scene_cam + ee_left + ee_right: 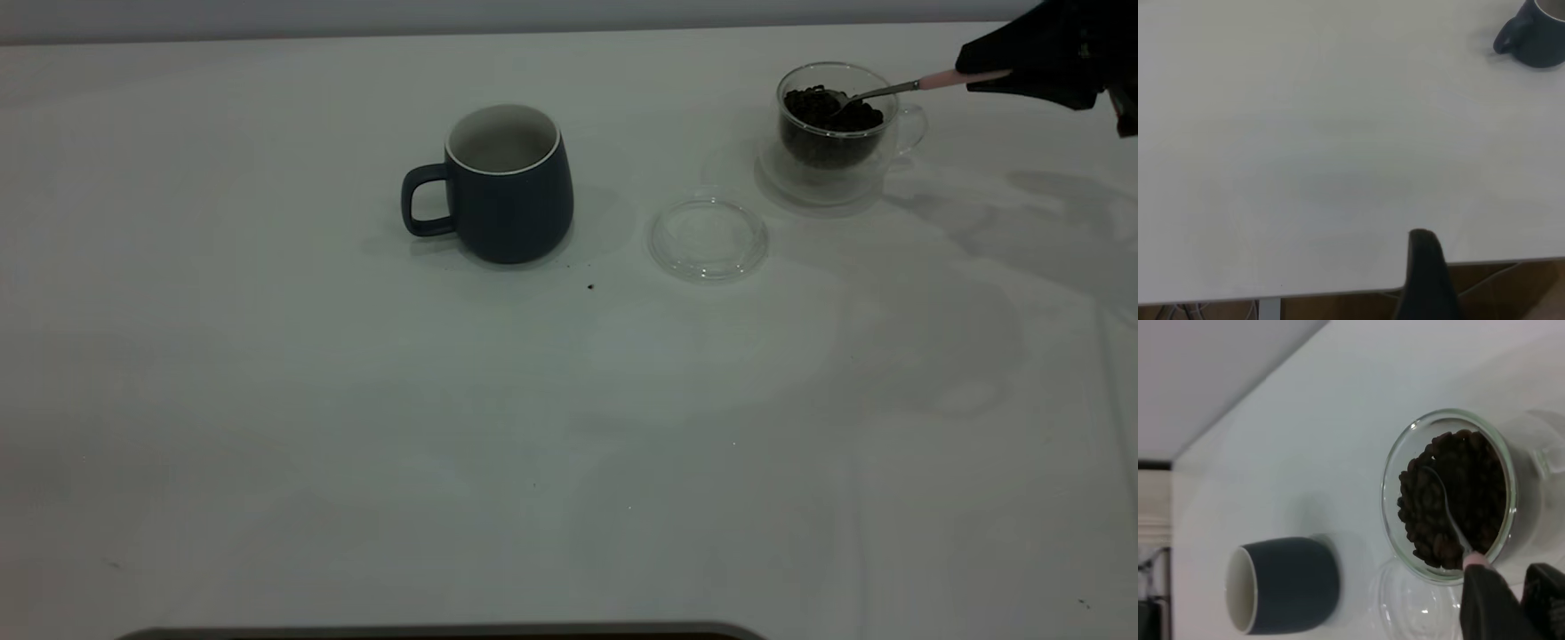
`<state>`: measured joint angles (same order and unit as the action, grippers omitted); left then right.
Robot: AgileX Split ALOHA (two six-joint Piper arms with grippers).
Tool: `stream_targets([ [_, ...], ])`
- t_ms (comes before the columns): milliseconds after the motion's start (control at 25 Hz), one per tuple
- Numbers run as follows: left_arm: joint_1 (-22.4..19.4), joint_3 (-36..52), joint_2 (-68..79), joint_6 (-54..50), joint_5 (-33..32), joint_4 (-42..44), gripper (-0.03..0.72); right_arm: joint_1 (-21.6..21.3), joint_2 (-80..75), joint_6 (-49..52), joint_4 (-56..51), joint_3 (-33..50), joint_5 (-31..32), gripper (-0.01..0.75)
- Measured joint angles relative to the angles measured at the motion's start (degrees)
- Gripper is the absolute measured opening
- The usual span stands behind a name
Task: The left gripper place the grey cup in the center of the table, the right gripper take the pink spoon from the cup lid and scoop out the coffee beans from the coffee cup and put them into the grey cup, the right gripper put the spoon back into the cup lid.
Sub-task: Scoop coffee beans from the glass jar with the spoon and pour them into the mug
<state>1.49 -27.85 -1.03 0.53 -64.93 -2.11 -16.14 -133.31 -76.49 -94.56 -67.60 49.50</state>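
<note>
**Scooping beans**

On the tabletop [267, 400] the mug [508, 187] waits at centre, the cup [831, 133] far right. The right claw [996, 76], clamped on the spoon [889, 89], should be tilted so the bowl digs under the beans [827, 111], then lifted level. The left claw [1426, 280] is parked; its state cannot be told.

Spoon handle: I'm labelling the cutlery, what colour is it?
Pale pink; the pink spoon in the right gripper shows it best in the exterior view.

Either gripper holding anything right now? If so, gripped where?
The right gripper holds the pink spoon by its pink handle end, bowl in the coffee beans. The left gripper holds nothing visible.
</note>
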Motion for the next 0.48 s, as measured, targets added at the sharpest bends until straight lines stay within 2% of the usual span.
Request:
stream_targets([
  [480, 0.00, 0.00, 0.00, 0.00, 0.00, 0.00, 0.567, -3.40, -6.11, -1.21, -5.20, -0.05, 8.52, 0.112],
])
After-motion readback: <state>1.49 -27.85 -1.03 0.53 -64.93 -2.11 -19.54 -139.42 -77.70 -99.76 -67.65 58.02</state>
